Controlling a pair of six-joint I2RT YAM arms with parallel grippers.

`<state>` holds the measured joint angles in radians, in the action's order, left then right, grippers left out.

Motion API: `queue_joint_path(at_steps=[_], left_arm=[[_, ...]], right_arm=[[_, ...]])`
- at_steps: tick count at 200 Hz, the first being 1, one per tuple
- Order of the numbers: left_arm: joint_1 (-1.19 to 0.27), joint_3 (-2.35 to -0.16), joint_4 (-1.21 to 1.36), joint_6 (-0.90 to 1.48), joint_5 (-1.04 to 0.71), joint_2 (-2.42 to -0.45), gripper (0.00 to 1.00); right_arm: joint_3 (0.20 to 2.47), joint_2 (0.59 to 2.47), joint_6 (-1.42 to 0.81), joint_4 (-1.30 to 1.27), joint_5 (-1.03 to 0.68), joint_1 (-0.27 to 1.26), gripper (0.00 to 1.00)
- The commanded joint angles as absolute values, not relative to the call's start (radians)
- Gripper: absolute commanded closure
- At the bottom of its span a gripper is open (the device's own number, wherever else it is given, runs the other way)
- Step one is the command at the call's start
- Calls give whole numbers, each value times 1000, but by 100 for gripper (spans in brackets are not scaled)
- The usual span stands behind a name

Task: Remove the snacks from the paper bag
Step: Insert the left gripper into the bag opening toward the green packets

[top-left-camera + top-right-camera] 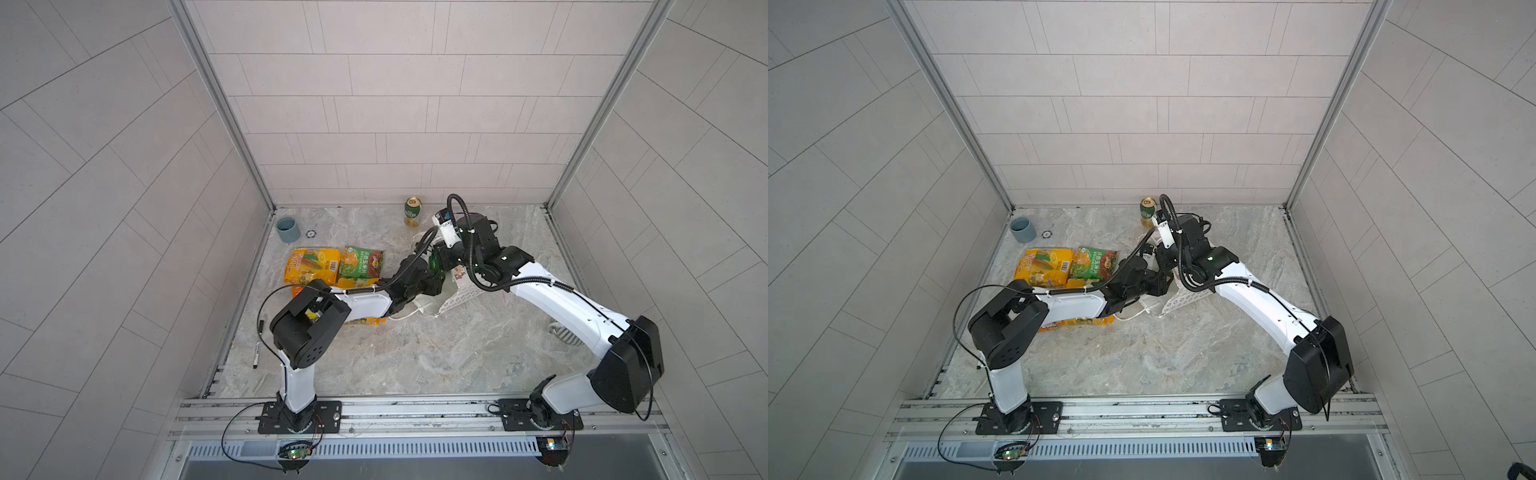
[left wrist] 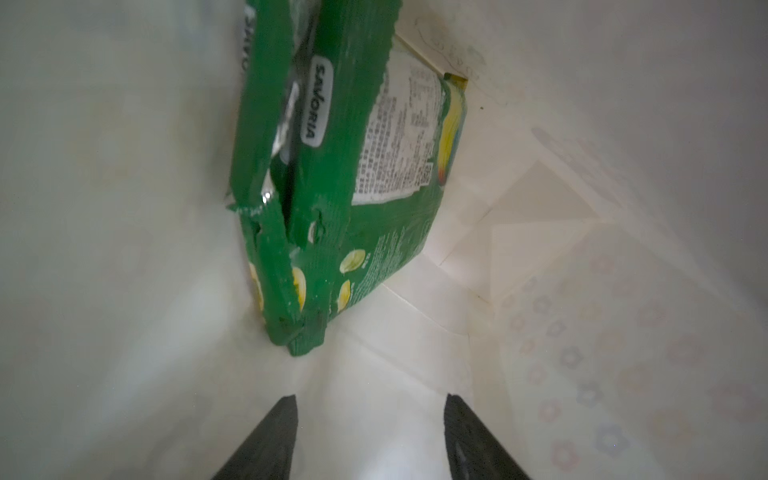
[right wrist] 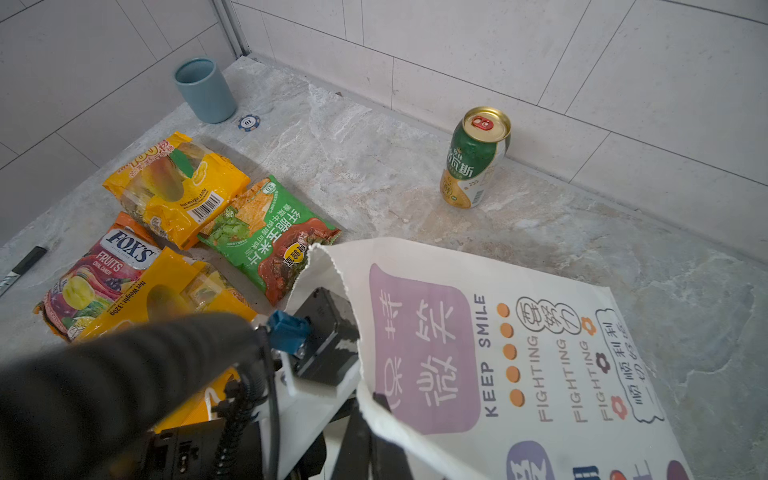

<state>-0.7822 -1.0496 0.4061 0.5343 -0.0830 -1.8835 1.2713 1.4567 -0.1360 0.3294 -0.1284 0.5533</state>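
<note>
The paper bag point(image 3: 519, 332) lies on its side on the stone table point(image 3: 374, 174), with its mouth turned toward the left arm. The left gripper point(image 2: 370, 398) is inside the bag. Its jaws are apart and nothing is between them. The green SAVORIA packet point(image 2: 332, 187) sits deeper in the bag, just ahead of the fingertips and not touched. The right gripper point(image 3: 368, 419) is clamped on the upper rim of the bag's mouth. Four snacks lie on the table beside the mouth: the barcode yellow packet point(image 3: 174, 187), the green-and-red packet point(image 3: 266, 237), the FOX'S packet point(image 3: 95, 274) and the second yellow packet point(image 3: 183, 291). The can point(image 3: 476, 158) stands upright near the back wall.
</note>
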Motion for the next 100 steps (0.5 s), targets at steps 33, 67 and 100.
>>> queue_joint_path(at_steps=[33, 67, 100], left_arm=[[-787, -1127, 357, 562, -28, -1955, 32], [-785, -1165, 320, 580, -19, -1985, 31], [-783, -1187, 364, 584, -51, -2041, 38]], right_arm=[[1264, 1418, -149, 257, -198, 555, 100], [1254, 1413, -147, 245, -210, 555, 100], [1245, 1413, -149, 231, -234, 555, 100]])
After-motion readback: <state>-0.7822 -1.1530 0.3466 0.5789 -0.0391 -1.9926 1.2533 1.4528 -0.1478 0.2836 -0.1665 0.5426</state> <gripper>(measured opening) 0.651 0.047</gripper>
